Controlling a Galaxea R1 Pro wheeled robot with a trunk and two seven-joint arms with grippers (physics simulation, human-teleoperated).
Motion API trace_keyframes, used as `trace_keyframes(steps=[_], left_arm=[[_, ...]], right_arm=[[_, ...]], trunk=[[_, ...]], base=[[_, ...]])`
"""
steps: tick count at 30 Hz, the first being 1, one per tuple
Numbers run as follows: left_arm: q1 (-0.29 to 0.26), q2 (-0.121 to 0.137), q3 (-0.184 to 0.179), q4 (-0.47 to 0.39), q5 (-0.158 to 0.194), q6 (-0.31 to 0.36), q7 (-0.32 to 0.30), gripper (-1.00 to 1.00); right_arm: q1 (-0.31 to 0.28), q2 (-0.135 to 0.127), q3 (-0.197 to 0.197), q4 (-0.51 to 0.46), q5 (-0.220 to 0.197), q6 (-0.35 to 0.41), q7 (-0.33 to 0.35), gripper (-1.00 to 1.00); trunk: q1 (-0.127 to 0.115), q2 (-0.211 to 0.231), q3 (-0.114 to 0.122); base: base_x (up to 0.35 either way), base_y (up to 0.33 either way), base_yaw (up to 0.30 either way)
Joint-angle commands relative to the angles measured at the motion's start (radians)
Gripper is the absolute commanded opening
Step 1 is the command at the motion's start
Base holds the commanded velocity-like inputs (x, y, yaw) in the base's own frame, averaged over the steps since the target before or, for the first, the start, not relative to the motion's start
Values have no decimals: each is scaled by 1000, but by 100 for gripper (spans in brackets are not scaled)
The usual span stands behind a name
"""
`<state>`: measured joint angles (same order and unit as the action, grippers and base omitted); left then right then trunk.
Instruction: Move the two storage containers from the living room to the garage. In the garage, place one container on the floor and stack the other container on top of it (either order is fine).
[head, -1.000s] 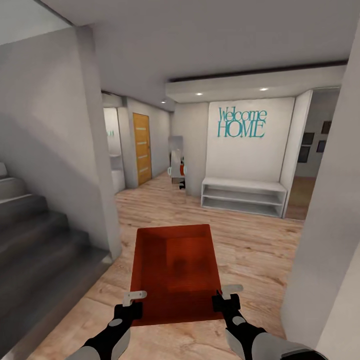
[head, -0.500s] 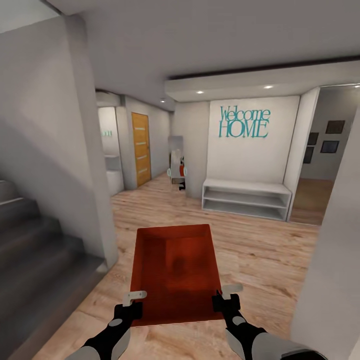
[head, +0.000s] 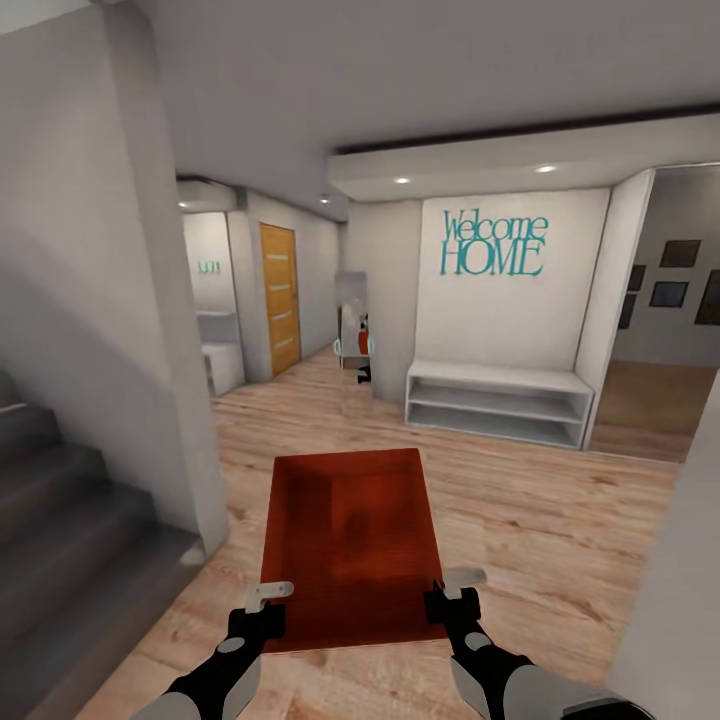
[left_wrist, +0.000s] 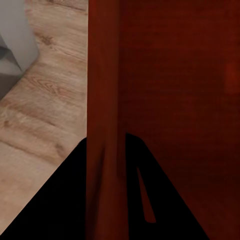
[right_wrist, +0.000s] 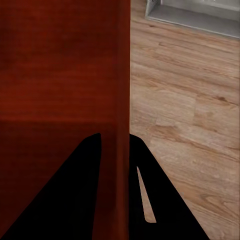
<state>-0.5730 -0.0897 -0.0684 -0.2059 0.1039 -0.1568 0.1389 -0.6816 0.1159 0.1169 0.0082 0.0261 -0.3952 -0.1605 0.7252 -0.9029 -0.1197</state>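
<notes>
I hold one orange-red storage container (head: 350, 545) out in front of me, open side up, above the light wood plank floor. My left gripper (head: 268, 603) is shut on its near-left wall (left_wrist: 102, 125), and my right gripper (head: 450, 592) is shut on its near-right wall (right_wrist: 117, 125). In each wrist view the thin red wall runs between the two black fingers. An orange-wood door with pale stripes (head: 281, 298) stands ahead on the left. The second container is out of view.
A grey staircase (head: 60, 540) and a white wall corner (head: 190, 400) stand close on my left. Ahead is a white shelf bench (head: 497, 402) under a "Welcome HOME" sign (head: 494, 245). A white wall edge (head: 685, 600) is near on my right. Wood floor (head: 560, 540) stretches ahead.
The whole view has shifted as I move forward: the staircase and left wall slid left, the right wall receded, more of the right room shows. The container stays fixed in both grippers.
</notes>
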Motion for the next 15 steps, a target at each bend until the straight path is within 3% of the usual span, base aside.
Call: trace_keyframes(steps=[1, 15], left_arm=[[-1, 19, -31, -3, 2, -53, 7, -100], [-1, 19, -31, -3, 0, -53, 7, -100]], right_arm=[[-1, 1, -48, 3, 25, 4, -4, -100], [-1, 1, -48, 3, 25, 4, -4, -100]], trunk=[[1, -1, -2], [1, -1, -2]], base=[[322, 0, 0], [322, 0, 0]])
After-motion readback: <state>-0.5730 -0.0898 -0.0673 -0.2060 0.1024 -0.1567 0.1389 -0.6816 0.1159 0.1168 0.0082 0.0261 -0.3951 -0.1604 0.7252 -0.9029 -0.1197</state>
